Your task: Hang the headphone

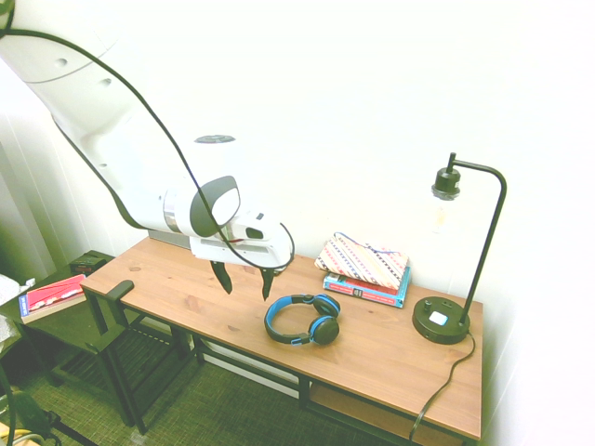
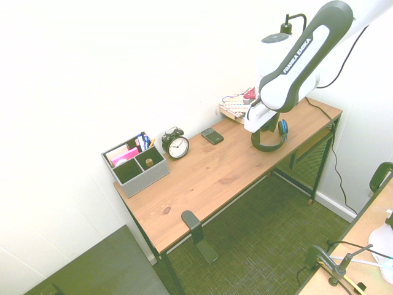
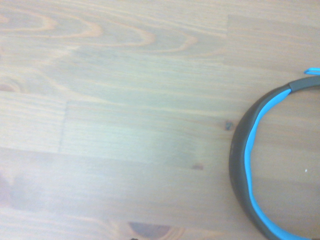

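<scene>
The headphone (image 1: 323,329), blue and black, lies flat on the wooden desk (image 1: 186,297) near its front edge, ear cups toward the lamp. My gripper (image 1: 244,281) hangs open well above the desk, a short way left of the headband, with nothing between its fingers. In the second exterior view the arm covers most of the gripper, and the headphone (image 2: 268,146) shows just beyond it. The wrist view shows bare wood and an arc of the blue-lined headband (image 3: 244,165).
A black hook (image 1: 119,290) sticks out at the desk's left end, also seen as the hook (image 2: 191,222). A grey organiser (image 2: 135,163), alarm clock (image 2: 177,146) and phone (image 2: 212,136) stand along the wall. Books with a patterned pouch (image 1: 364,265) and a lamp (image 1: 442,321) sit to the right.
</scene>
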`<state>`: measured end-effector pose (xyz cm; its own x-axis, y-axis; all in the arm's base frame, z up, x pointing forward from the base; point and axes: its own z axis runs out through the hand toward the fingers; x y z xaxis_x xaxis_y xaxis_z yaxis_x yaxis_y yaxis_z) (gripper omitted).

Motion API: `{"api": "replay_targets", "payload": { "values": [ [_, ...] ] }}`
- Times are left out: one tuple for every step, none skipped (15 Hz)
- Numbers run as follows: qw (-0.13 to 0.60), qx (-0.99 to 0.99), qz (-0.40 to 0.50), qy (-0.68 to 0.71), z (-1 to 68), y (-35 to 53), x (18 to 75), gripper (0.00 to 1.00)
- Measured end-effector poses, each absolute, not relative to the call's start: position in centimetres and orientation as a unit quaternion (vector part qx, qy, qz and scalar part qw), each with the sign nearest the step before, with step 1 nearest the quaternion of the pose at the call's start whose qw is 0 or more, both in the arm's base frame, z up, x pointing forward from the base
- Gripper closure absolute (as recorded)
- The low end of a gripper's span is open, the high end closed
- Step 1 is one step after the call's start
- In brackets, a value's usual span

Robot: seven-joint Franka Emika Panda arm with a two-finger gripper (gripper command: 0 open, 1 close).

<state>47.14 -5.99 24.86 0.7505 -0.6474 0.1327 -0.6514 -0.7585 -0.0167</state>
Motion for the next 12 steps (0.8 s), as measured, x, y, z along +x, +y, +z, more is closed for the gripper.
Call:
{"api": "replay_targets", "payload": {
  "values": [
    [0.016,0.937,0.064,-0.343,24.3,-6.4,48.0,0.00],
    [0.018,0.938,0.061,-0.341,23.7,-6.9,48.8,0.00],
    [0.020,0.939,0.057,-0.338,23.0,-7.4,49.3,0.00],
    [0.023,0.940,0.052,-0.337,22.2,-7.9,49.6,0.00],
    [0.025,0.940,0.048,-0.337,21.5,-8.3,49.9,0.00],
    [0.024,0.940,0.044,-0.337,20.9,-8.5,50.1,0.00],
    [0.024,0.941,0.040,-0.336,20.2,-8.8,50.3,1.00],
    [0.023,0.941,0.037,-0.335,19.4,-9.0,50.5,1.00],
    [0.022,0.941,0.033,-0.335,18.7,-9.3,50.7,1.00],
    [0.020,0.941,0.029,-0.337,18.1,-9.6,50.9,1.00],
    [0.017,0.940,0.027,-0.339,17.7,-9.9,51.1,1.00],
    [0.015,0.940,0.027,-0.339,17.5,-10.0,51.3,1.00]
  ]
}}
